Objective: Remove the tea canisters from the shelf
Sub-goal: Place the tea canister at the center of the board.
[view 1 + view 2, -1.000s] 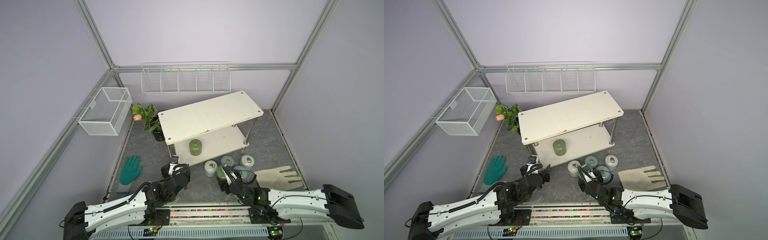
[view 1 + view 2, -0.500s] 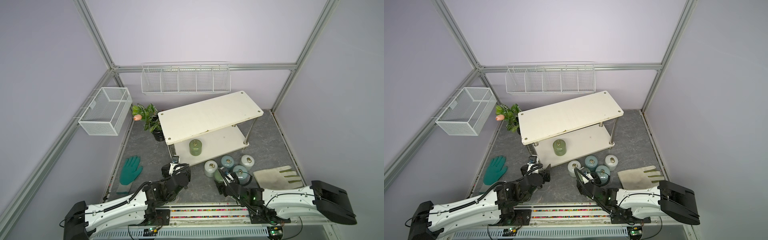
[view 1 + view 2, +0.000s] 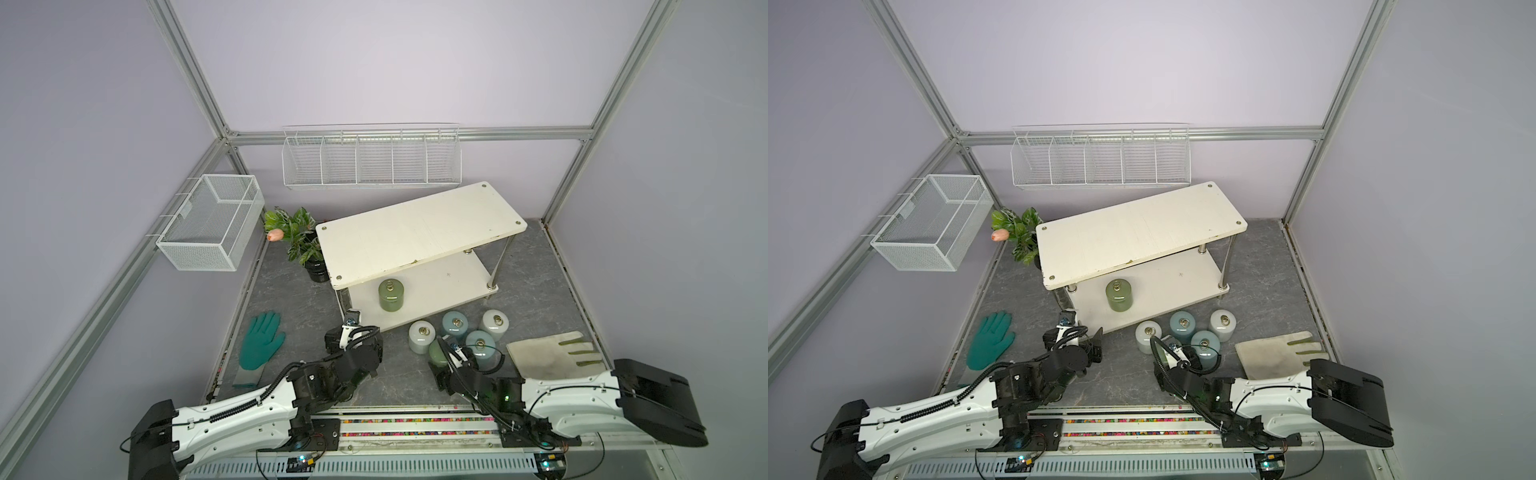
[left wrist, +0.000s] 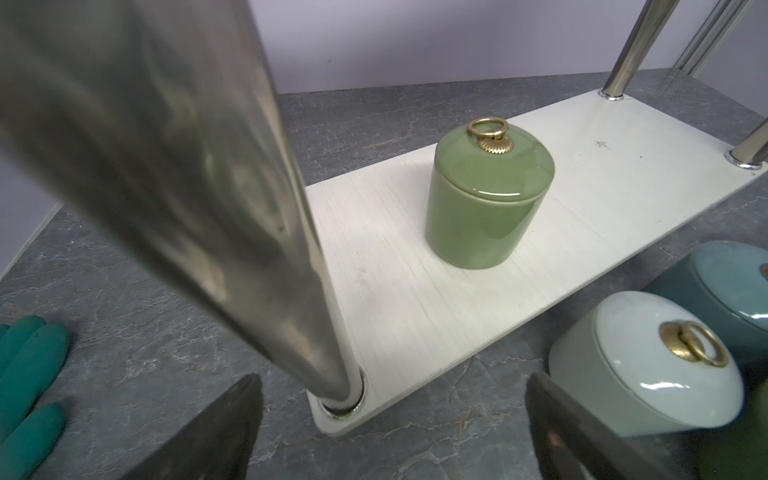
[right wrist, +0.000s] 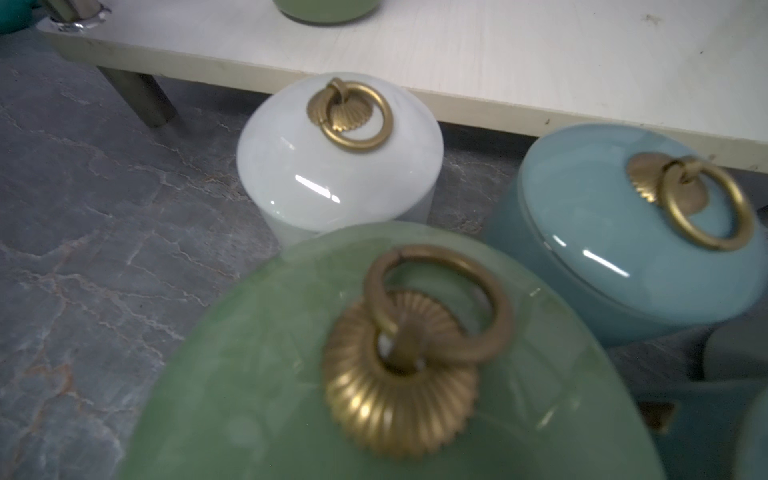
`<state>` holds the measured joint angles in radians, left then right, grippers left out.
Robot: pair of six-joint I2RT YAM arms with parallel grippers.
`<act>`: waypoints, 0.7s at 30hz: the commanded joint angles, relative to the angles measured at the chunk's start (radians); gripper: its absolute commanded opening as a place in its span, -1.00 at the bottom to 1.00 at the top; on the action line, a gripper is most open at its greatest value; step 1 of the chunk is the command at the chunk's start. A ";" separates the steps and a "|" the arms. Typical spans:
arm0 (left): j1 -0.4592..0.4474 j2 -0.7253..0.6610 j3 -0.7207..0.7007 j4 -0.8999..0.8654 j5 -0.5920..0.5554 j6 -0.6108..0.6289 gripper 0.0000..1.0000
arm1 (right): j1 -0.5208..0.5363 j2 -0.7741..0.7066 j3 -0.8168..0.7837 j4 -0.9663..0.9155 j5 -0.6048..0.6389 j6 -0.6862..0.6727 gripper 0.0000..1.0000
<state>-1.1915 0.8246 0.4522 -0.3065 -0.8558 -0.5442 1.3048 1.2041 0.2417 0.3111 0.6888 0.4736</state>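
Glazed ceramic, glossy and smooth, makes up every tea canister: squat cylinders with rounded shoulders, domed lids and a ribbed brass rosette carrying a brass ring. One olive green canister (image 3: 390, 295) stands upright on the lower board of the shelf (image 3: 419, 232), a cream-white, faintly grained two-tier stand on chrome tube legs. Five more stand off it on the grey, marble-veined tabletop (image 3: 291, 291), clustered just beside the shelf's near edge: a white canister (image 3: 422, 337), a pale blue canister (image 3: 455, 325), a second white canister (image 3: 493, 325), a second pale blue canister (image 3: 481, 348), and a second olive green canister (image 5: 291, 374). That last one is mostly hidden in both top views under the right end effector (image 3: 449, 353). Its green lid fills the near field of the right wrist view and no fingers show there, so I cannot tell whether that end effector still grips it. The left end effector (image 4: 392, 376) hangs low by the shelf's near corner, fingers spread wide with nothing between them. A teal glove (image 3: 261, 347), rubbery, lies flat near the left arm; a cream glove (image 3: 552, 353) of fabric lies beside the cluster. Since a second ago the right arm's black rear housing has swung toward the middle, and the right end effector has uncovered more of the second pale blue canister. The second olive green canister has been lowered to the tabletop; the other canisters and the left arm have not moved.
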 commanded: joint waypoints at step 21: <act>-0.002 0.050 0.060 0.007 0.008 0.007 0.99 | -0.010 0.003 0.039 -0.149 -0.022 0.100 0.78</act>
<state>-1.1915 0.8696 0.4751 -0.3035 -0.8494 -0.5438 1.3022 1.1851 0.2623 0.2173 0.6792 0.5529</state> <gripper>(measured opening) 0.997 0.886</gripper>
